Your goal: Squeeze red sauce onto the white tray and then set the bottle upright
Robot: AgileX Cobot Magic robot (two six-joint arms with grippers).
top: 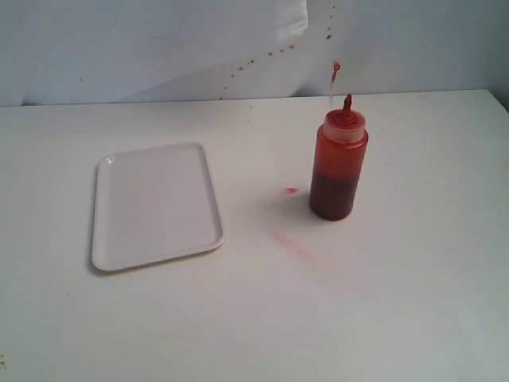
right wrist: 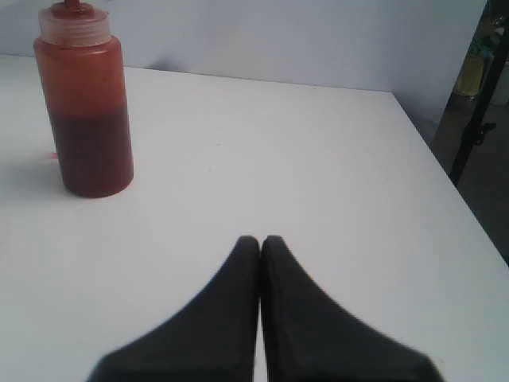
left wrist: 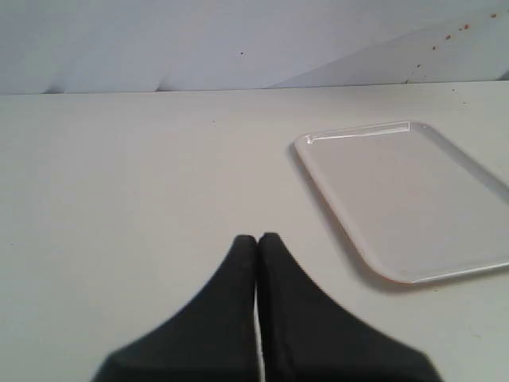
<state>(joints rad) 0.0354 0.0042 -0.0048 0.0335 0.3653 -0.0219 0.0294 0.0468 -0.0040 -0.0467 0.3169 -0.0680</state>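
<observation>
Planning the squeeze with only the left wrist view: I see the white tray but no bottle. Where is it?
Observer: The bottle stands upright on the table, right of the white tray in the exterior view, apart from it.
Operator: Is the right pincer holding it?
Observer: No, the right pincer is shut, empty, away from the bottle.
Operator: Any mess near it?
Observer: Yes, pinkish smears mark the table beside the bottle's base.

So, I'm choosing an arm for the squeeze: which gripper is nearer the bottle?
Right. The right gripper, shut, has the upright bottle ahead of it, off to one side. The left gripper, also shut, faces the white tray; the bottle is outside its view.
</observation>
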